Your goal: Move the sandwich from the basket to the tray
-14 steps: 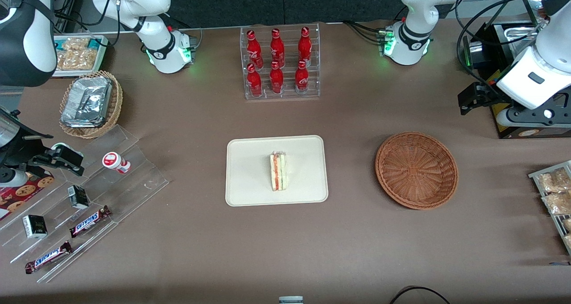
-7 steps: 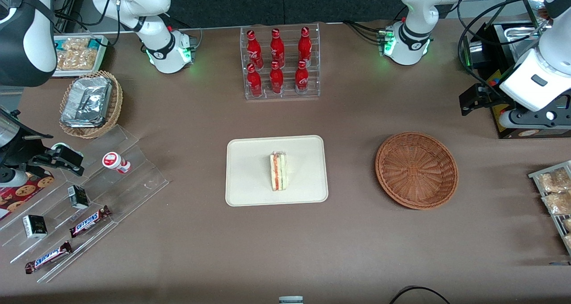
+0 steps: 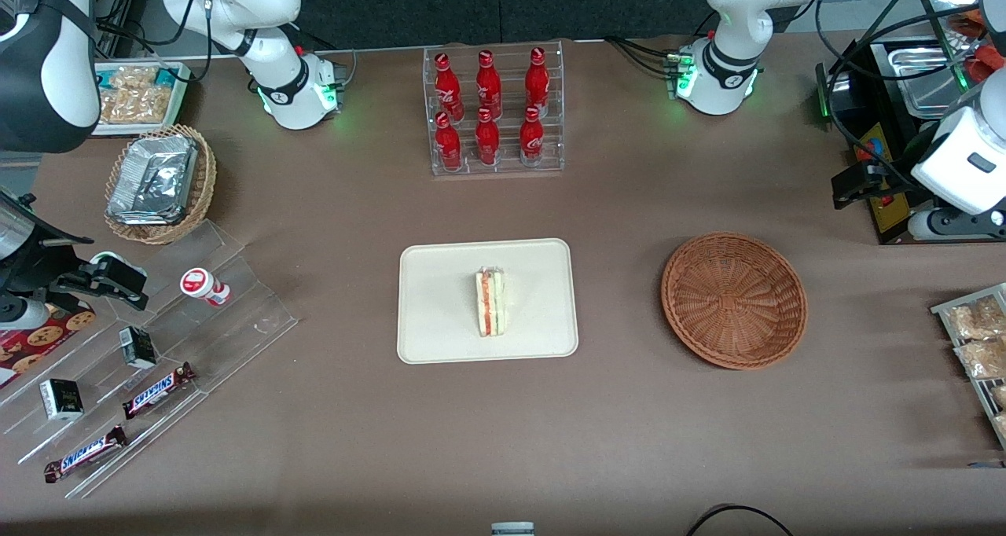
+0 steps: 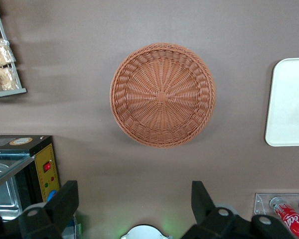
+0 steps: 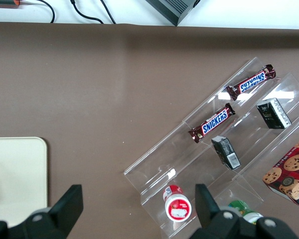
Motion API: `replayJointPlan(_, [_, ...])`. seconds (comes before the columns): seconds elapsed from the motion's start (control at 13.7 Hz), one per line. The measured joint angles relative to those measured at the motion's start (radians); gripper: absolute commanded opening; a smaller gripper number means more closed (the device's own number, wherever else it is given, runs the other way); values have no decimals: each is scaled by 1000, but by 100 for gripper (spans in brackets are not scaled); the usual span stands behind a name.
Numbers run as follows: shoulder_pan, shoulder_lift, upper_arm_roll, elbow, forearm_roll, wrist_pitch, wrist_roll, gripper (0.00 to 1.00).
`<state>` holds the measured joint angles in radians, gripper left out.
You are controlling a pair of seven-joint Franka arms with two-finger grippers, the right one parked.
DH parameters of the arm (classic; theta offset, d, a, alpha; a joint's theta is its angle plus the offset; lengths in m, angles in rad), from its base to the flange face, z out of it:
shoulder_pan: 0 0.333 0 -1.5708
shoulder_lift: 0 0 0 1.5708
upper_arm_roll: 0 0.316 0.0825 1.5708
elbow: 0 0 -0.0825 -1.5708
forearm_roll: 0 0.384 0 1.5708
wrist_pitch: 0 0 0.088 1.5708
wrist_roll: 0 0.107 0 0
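Claw (image 4: 132, 199) hung high at the working arm's end of the table, fingers (image 4: 66, 198) spread wide w/ nothing btwn them. In the front view the claw (image 3: 853, 186) sat up near the black appliance (image 3: 884, 178), well apart from the task items. Basket (image 4: 162, 94) lay under and a bit nearer the front cam than the claw, upright on the brown table (image 3: 629, 442), and it held nothing; the weave showed all the way to the centre. Same basket (image 3: 734, 300) in the front view, nothing touching it.

Sandwich (image 3: 490, 302) was on the tray (image 3: 440, 284), roughly mid-tray, filling edge up w/ the red-orange stripe showing. That put it well away from the claw, toward the parked arm's end past the basket. From the wrist cam only a tray (image 4: 289, 102) corner showed beside the basket, apart from it, not touching. No sandwich visible from there.

Bottle rack (image 3: 495, 111) w/ six red bottles stood farther from the front cam than the tray. Snack packs (image 4: 1, 64) on a wire rack lay near the basket, on the side away from the tray.
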<state>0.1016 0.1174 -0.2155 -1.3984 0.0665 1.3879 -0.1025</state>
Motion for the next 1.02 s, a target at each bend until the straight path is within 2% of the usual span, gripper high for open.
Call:
replayJointPlan(0.29, [6, -92, 0, -120, -10, 81, 0, 100])
replayJointPlan(1.02, [6, -124, -1, -141, -18, 82, 60, 100])
